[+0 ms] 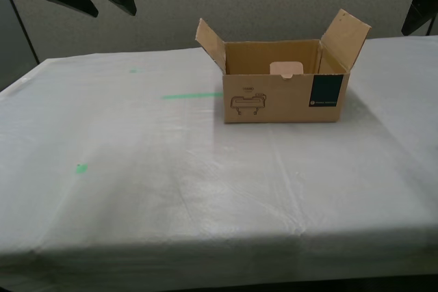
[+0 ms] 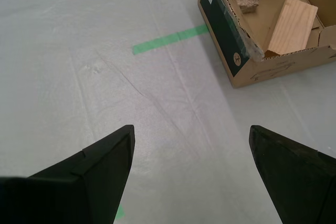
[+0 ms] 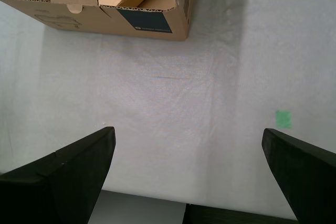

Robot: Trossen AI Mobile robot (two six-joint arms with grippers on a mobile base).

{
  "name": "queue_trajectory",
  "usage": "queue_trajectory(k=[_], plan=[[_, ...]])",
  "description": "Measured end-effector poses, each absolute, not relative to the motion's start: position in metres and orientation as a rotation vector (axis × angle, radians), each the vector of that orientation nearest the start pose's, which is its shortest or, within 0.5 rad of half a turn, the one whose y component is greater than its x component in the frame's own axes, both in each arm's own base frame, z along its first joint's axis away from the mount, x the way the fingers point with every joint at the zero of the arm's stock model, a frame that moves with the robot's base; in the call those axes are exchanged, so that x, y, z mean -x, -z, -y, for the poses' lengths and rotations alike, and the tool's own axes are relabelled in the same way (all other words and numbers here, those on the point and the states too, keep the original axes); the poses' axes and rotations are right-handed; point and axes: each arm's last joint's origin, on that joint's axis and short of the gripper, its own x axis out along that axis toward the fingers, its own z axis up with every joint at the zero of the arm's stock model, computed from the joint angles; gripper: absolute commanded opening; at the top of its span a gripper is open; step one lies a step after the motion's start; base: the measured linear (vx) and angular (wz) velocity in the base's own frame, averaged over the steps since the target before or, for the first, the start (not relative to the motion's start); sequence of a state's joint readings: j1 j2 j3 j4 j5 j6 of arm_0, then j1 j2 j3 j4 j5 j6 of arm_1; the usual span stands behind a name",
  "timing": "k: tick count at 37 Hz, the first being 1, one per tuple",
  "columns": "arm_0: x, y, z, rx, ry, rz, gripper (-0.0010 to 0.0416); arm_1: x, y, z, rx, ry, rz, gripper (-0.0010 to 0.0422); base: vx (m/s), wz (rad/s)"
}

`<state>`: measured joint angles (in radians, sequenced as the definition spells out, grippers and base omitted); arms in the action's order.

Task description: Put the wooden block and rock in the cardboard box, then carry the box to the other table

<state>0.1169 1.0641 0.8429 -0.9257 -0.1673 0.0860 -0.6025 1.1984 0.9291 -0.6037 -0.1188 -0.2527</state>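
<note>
The first hand (image 3: 188,177) hangs spread wide and empty above the desk (image 1: 205,189), a wrinkled white-grey cloth surface; the second hand (image 2: 191,174) does likewise. Between them stands the brown cardboard box (image 1: 284,90), flaps up, holding the light tan wooden block (image 2: 293,24) and the lumpy pinkish-tan rock (image 2: 248,1). Its dark green label's (image 1: 326,91) writing is unreadable. A green tape strip (image 2: 170,39) lies beside it.

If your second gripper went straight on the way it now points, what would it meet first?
Most likely the bare cloth of the desk. My second gripper is open over it, and the cardboard box lies off to one side of that line, though depth is unclear.
</note>
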Motion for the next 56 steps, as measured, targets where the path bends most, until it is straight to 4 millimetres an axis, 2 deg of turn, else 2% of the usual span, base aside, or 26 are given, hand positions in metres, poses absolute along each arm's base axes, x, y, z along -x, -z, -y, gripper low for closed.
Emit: queue_trajectory(k=[56], plan=[[-0.1820,-0.2514,-0.0262,-0.105,-0.202,-1.160,0.0390,-0.1981,-0.2681,0.1321,-0.077,0.343,-0.871,0.0295,0.000,0.000]])
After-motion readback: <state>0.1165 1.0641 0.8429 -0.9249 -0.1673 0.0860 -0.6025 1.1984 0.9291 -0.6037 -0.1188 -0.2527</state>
